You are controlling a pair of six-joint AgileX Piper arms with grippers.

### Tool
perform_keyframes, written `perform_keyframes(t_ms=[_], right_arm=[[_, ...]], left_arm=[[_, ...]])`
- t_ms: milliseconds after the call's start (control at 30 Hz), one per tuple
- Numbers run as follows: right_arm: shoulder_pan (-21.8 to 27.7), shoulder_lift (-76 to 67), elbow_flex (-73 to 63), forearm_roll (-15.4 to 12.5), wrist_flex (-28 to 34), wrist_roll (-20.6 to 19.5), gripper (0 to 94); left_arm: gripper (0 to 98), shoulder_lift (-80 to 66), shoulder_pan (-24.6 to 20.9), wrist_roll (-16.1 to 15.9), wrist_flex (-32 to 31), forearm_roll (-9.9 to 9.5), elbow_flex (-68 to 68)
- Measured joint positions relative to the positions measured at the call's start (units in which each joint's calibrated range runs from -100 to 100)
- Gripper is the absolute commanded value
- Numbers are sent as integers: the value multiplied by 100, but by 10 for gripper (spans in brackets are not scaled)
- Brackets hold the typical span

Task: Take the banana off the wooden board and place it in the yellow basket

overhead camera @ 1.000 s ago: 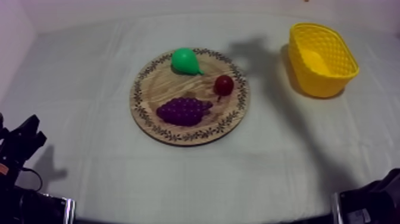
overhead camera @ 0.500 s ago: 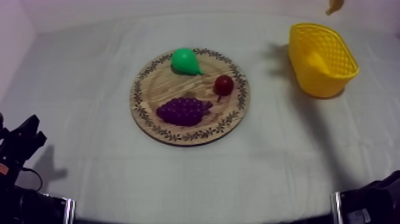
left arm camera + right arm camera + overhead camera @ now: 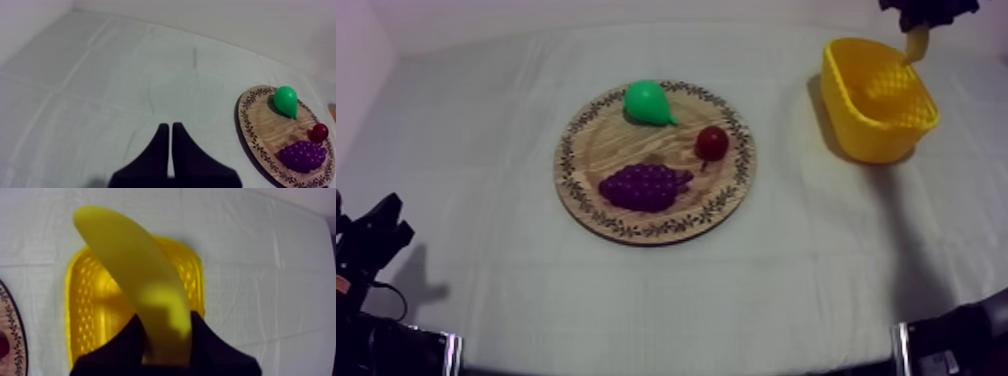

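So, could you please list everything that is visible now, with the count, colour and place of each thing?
Cloth: one, grey-white, spread under everything.
Wooden board: one, brown with a patterned rim, middle of the cloth.
Pear: one, green, on the board's far edge.
Small red fruit: one, red, on the board, basket side.
Grapes: one bunch, purple, on the board's near part.
Yellow basket: one, yellow, far right on the cloth.
Banana: one, yellow, held over the basket.
Left gripper: one, black, shut on nothing, left of the board.
Right gripper: one, black, shut on the banana above the basket.
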Motion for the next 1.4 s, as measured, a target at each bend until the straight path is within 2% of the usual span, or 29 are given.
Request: perform_keyframes(t_ms=[367, 600, 767, 867, 1067, 1133, 1267, 1400], right_arm=[[130, 899, 411, -86, -326, -85, 125], [88, 1046, 653, -113, -469, -149, 435], [88, 1008, 710, -119, -497, -149, 537], [91, 874, 716, -124, -497, -131, 496], [130, 362, 621, -182, -403, -26, 223], [126, 101, 637, -176, -368, 15, 162], [63, -464, 898, -170, -455, 68, 112], [13, -1231, 1378, -151, -794, 28, 93]], left_arm=[[0, 0, 0, 0, 1, 0, 0], [0, 0, 0, 0, 1, 0, 0], [0, 0, 0, 0, 1, 0, 0], [0, 0, 0, 0, 1, 0, 0], [0, 0, 0, 0, -8, 0, 0], [0, 0, 0, 0, -2, 0, 0], [0, 0, 0, 0, -2, 0, 0], [0, 0, 0, 0, -2, 0, 0]])
